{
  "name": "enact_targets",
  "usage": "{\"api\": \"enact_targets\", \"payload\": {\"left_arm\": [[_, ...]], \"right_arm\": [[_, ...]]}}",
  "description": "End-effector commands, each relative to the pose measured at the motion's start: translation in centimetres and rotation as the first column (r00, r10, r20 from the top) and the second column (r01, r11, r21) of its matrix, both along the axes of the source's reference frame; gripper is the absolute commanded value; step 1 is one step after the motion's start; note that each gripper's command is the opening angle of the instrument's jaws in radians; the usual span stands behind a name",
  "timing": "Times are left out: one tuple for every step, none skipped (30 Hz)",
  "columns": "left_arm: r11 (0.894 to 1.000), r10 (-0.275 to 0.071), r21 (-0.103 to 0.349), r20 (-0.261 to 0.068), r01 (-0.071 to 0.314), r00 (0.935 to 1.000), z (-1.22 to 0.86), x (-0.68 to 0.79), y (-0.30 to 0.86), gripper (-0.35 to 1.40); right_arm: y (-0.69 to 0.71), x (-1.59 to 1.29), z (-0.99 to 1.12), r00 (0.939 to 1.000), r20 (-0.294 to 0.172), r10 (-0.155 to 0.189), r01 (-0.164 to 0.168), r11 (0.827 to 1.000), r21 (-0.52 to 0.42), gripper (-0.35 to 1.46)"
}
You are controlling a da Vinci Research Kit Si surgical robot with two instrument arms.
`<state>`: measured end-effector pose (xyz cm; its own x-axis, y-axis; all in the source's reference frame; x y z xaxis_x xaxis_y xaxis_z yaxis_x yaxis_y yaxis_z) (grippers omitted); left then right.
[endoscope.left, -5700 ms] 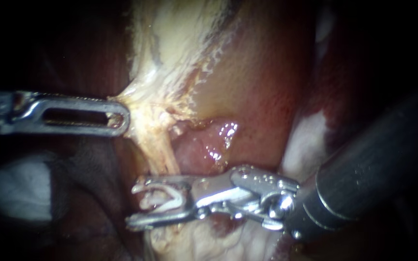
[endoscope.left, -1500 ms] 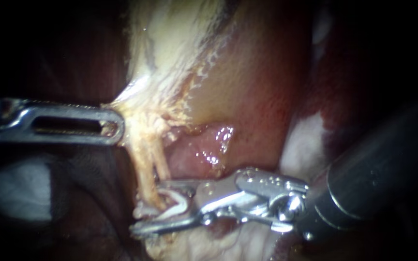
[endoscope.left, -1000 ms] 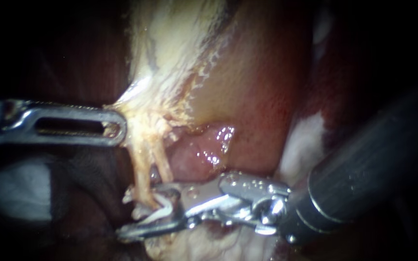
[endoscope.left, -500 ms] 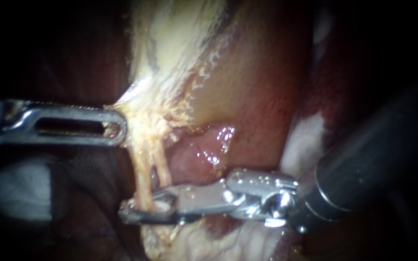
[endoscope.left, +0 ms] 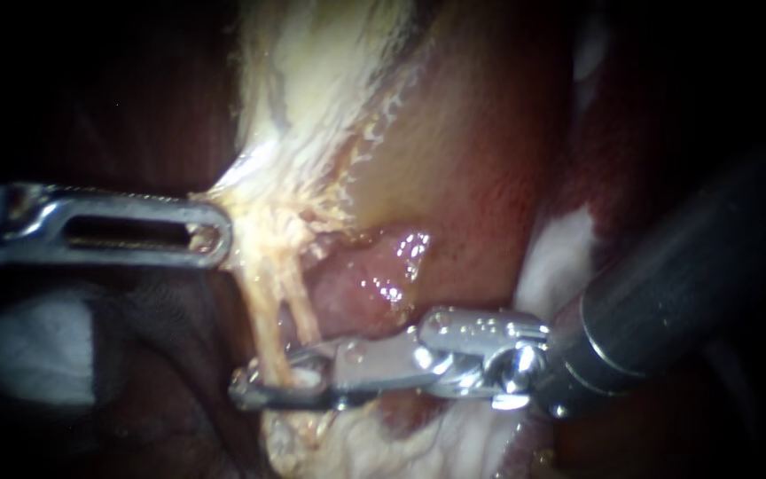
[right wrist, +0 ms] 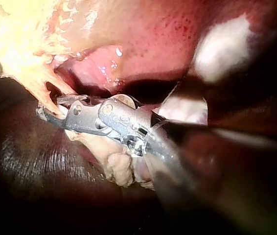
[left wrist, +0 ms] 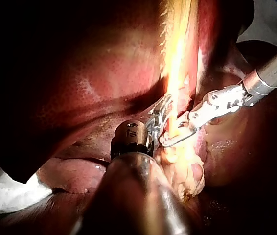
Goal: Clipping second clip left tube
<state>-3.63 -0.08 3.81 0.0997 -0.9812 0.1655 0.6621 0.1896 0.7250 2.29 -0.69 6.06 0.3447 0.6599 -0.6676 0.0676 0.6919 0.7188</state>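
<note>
The right instrument (endoscope.left: 246, 391) is polished metal; the liver (left wrist: 70, 63) glistens wet, the left tube (endoscope.left: 261, 324) looks fibrous.

My right instrument (right wrist: 50, 114) has its open jaws around the pale tube (right wrist: 41, 92).

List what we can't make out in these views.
- Clip: endoscope view, partly hidden between the right instrument jaws, which are open around the tube; whether it is closed is unseen.
- Tube at the jaws: left wrist view, washed out by glare.
- Tube's far side: right wrist view, covered by the jaws.
- Left instrument: endoscope view, shaft cut off by the left edge.
</note>
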Motion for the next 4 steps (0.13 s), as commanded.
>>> {"api": "enact_targets", "payload": {"left_arm": [[1.0, 0.0, 0.0, 0.0, 0.0, 1.0, 0.0, 0.0, 0.0, -0.35], [1.0, 0.0, 0.0, 0.0, 0.0, 1.0, 0.0, 0.0, 0.01, -0.35], [1.0, 0.0, 0.0, 0.0, 0.0, 1.0, 0.0, 0.0, 0.01, -0.35], [1.0, 0.0, 0.0, 0.0, 0.0, 1.0, 0.0, 0.0, 0.01, -0.35]], "right_arm": [[0.0, 0.0, 0.0, 1.0, -0.002, -0.001, 0.001, 1.0, -0.004, -0.35], [0.0, 0.0, 0.0, 1.0, -0.002, -0.001, 0.001, 1.0, -0.004, -0.35], [0.0, 0.0, 0.0, 1.0, -0.002, -0.001, 0.001, 1.0, -0.004, -0.35], [0.0, 0.0, 0.0, 1.0, -0.002, -0.001, 0.001, 1.0, -0.004, -0.35]]}}
